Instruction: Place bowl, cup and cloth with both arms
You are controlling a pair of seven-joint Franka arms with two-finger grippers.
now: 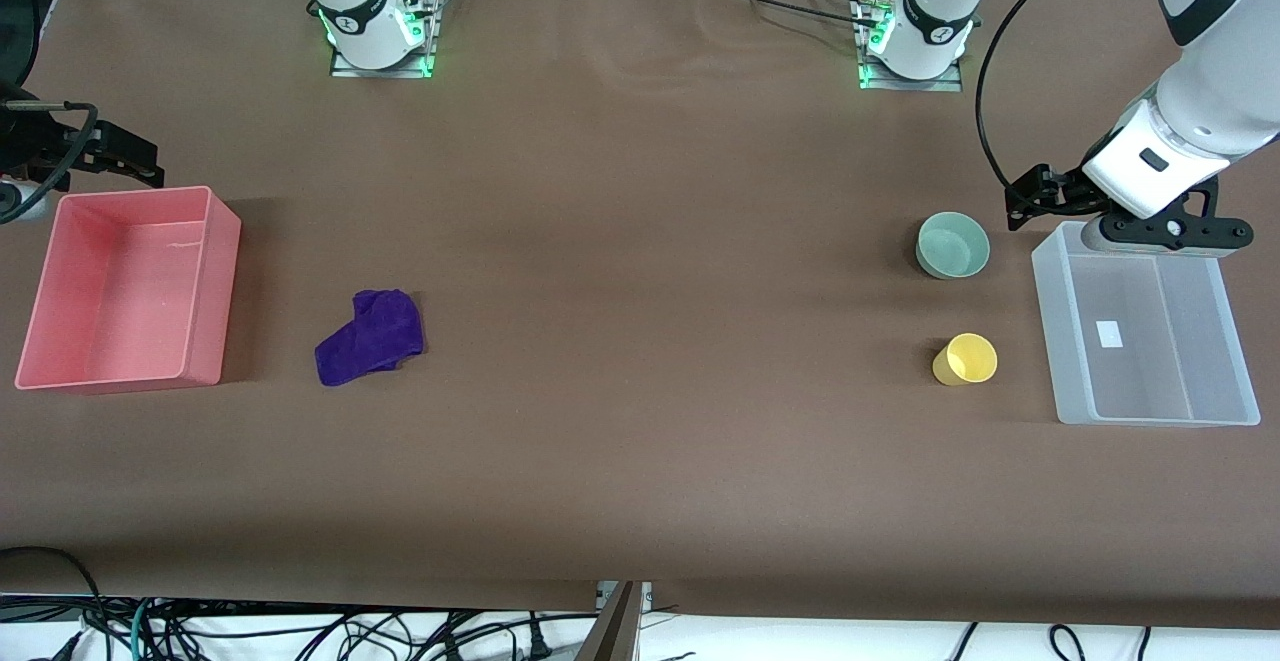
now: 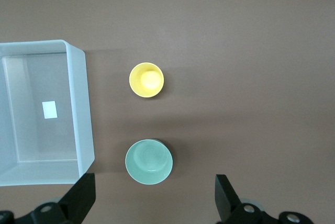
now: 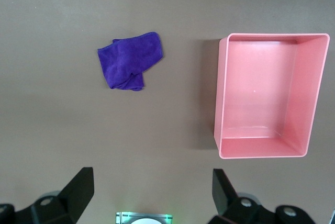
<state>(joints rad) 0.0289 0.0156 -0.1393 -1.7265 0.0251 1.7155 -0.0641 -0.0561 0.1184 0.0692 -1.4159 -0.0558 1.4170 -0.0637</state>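
Note:
The pale mint-green bowl point(image 1: 953, 245) stands upright on the brown table toward the left arm's end, beside the clear bin. The yellow cup point(image 1: 966, 359) stands nearer to the front camera than the bowl. The purple cloth point(image 1: 371, 336) lies crumpled beside the pink bin. My left gripper point(image 1: 1165, 234) hangs high over the clear bin's edge, open and empty; its wrist view shows the gripper point(image 2: 153, 203), bowl point(image 2: 149, 161) and cup point(image 2: 146, 79) below. My right gripper point(image 1: 120, 156) hangs over the table by the pink bin, open and empty point(image 3: 152, 195), with the cloth point(image 3: 130, 60) below.
An empty pink bin point(image 1: 215, 291) sits at the right arm's end, also seen in the right wrist view point(image 3: 220, 98). An empty clear bin point(image 1: 1050, 321) sits at the left arm's end, also seen in the left wrist view point(image 2: 81, 109). The right arm's base point(image 3: 144, 217) shows between its fingers.

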